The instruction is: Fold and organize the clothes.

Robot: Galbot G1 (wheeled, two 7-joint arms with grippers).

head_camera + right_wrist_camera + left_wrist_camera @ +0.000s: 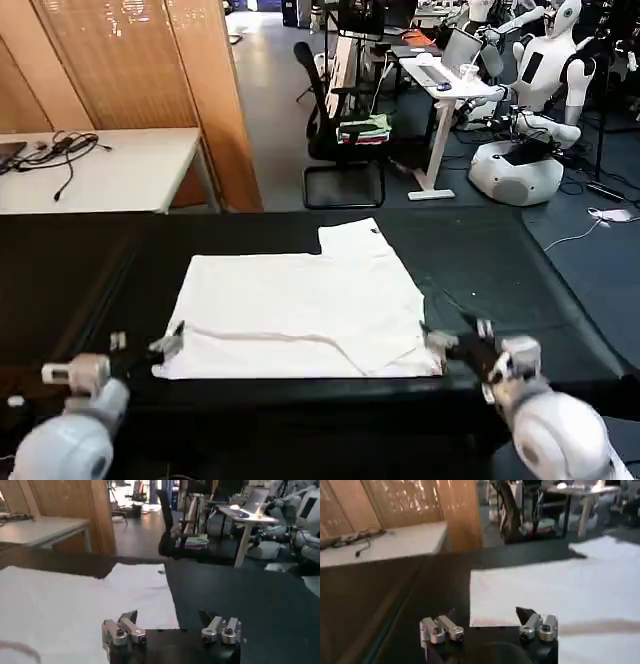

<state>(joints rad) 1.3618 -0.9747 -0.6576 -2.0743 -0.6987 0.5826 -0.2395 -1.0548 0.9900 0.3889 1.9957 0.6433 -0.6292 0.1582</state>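
Two pincers at the counter's [560,290] near edge, both with jaws spread wide, gripping nothing: left pincer [150,345] at the T-shirt's [300,310] near left corner; right pincer [462,335] at its near right corner; T-shirt lying flat mid-counter, plain white side up, one sleeve toward the far edge.

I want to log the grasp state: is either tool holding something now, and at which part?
Nothing is held. The left tool and the right tool are both open, at the near corners of the T-shirt.
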